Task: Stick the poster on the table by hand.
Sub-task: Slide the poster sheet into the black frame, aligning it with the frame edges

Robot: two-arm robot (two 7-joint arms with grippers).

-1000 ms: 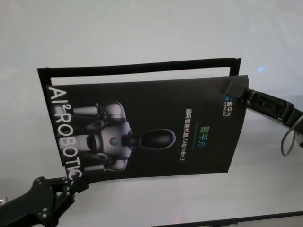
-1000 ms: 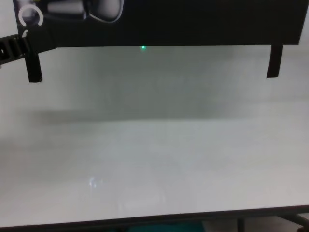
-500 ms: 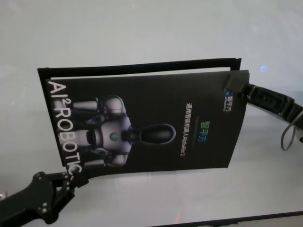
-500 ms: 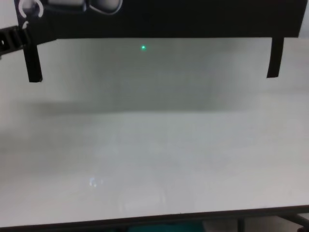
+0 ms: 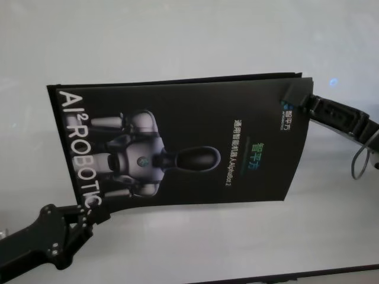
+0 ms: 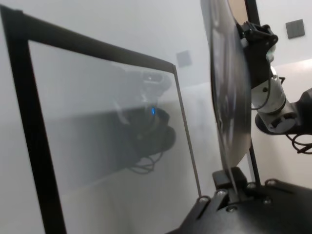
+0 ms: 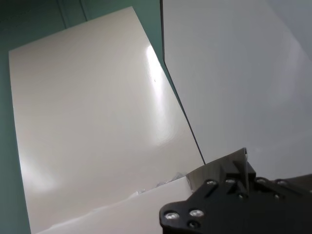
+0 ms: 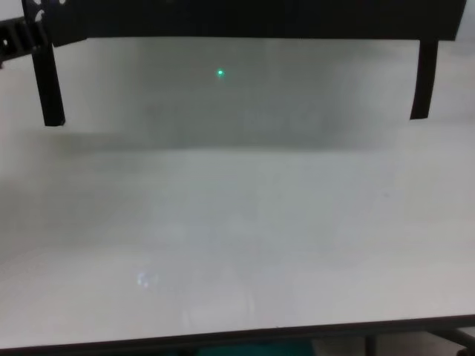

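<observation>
Poster [image 5: 177, 148] (glossy black rectangle) hangs above table [image 5: 177, 35].

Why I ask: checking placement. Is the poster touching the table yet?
Apart. In the chest view the poster's lower edge hangs above the table, with bare tabletop and a shadow beneath it.

The poster [image 5: 183, 148] is glossy black, with white lettering along its left edge, a silver-grey robot picture in the middle, and small green and white characters toward its right edge; from the right wrist its back [image 7: 92, 122] is plain creamy white. The surface [image 5: 177, 35] is smooth pale white-grey with a thin dark near edge, and carries a black outline frame [image 6: 29, 126] and a small green light dot [image 8: 220, 73]. Both the left tool [image 5: 83, 216] and the right tool [image 5: 299, 100] are matte black, and two black strips [image 8: 49, 85] of the frame on the table show below the poster.
</observation>
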